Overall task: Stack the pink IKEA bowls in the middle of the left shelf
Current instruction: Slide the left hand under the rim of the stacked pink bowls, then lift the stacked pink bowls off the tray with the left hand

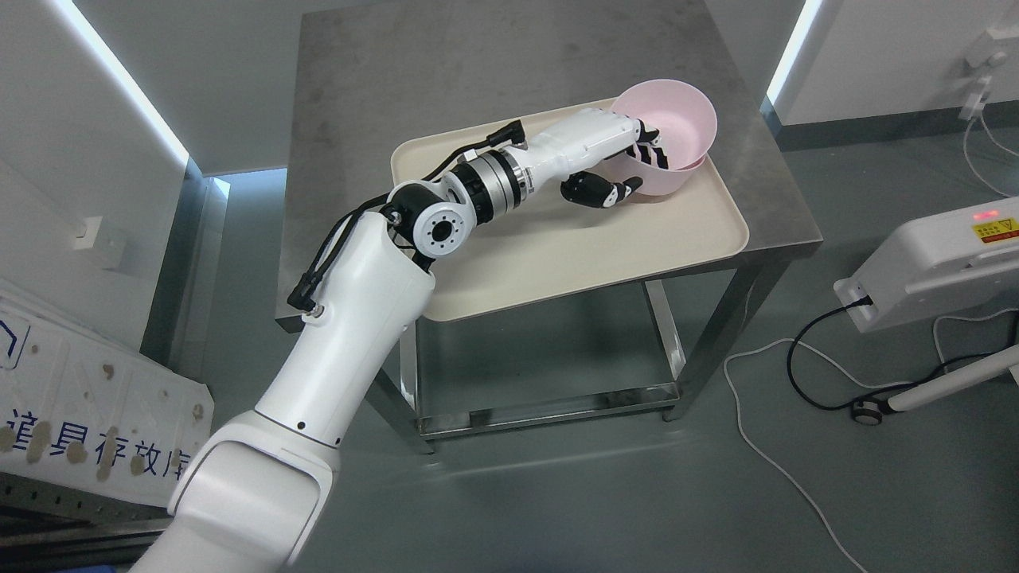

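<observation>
Gripping the round pink bowl's [673, 119] smooth rim, the left hand's [609, 155] fingers [649, 143] close above the rectangular cream tray [557, 255].

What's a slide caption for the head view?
Left robot hand grips the pink bowl by its rim on the cream tray.

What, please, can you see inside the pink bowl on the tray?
Inside the pink bowl, the black fingers of the left robot hand hook over its near rim; the rest looks empty. They hide part of the inner wall.
</observation>
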